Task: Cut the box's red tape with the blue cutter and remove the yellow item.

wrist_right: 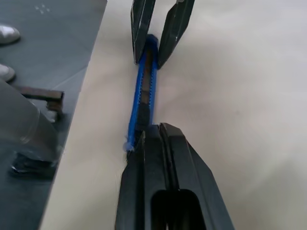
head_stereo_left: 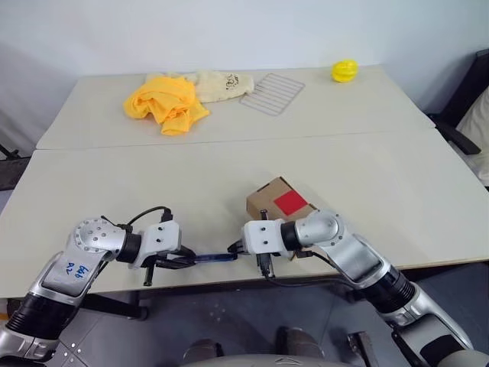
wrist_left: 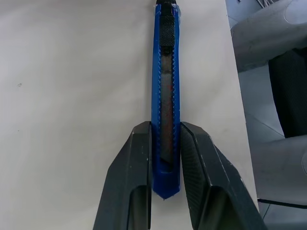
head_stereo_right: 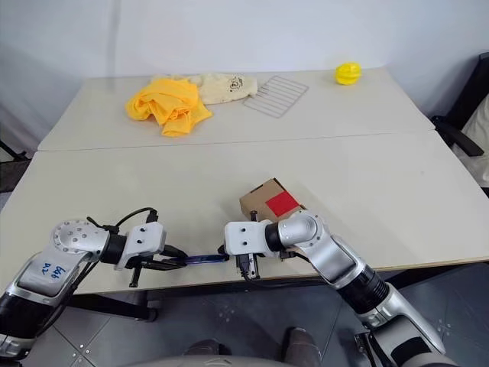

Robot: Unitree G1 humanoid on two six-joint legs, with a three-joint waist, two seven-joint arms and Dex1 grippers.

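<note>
The blue cutter (head_stereo_left: 210, 258) lies level just above the table's front edge, between my two grippers. My left gripper (wrist_left: 165, 143) is shut on its butt end, one finger on each side. My right gripper (wrist_right: 153, 127) is shut, its tips meeting the cutter's other end; I cannot tell whether they pinch any of it. The box (head_stereo_left: 267, 200) stands on the table just behind my right wrist, with the red tape (head_stereo_left: 290, 202) across its closed lid. The yellow item is hidden.
At the back of the far table lie a crumpled yellow cloth (head_stereo_left: 164, 99), a cream bag (head_stereo_left: 221, 82), a wire rack (head_stereo_left: 273, 93) and a lemon-yellow round object (head_stereo_left: 344, 70). A dark chair (head_stereo_left: 466, 107) stands at the right. The table edge (head_stereo_left: 199, 277) runs just below the cutter.
</note>
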